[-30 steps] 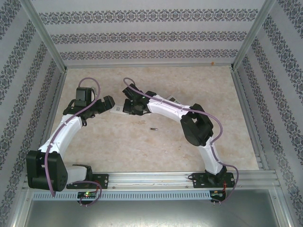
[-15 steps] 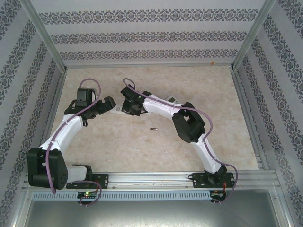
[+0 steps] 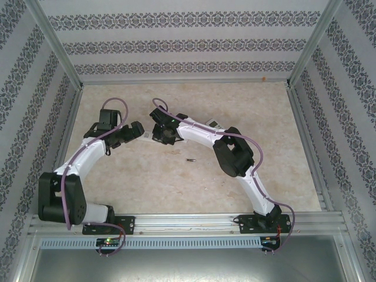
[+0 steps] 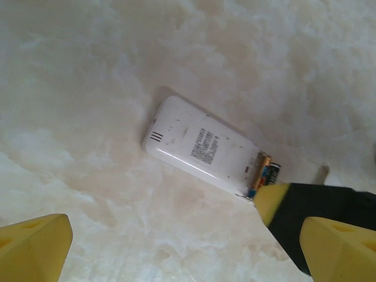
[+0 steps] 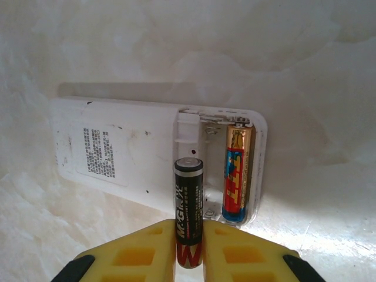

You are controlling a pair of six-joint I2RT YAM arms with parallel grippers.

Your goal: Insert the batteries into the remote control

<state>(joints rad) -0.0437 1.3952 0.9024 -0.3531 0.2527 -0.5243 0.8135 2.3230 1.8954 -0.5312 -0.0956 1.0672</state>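
Currently right fingers (image 5: 147,254) pinch a battery (image 5: 188,200) over the remote (image 5: 117,154).

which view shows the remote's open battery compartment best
Right wrist: it looks straight into the battery compartment, an orange battery seated, an empty slot beside it, the right pincer holding a black battery. Left wrist shows just its end; top external shows a sliver of the remote between the arms.
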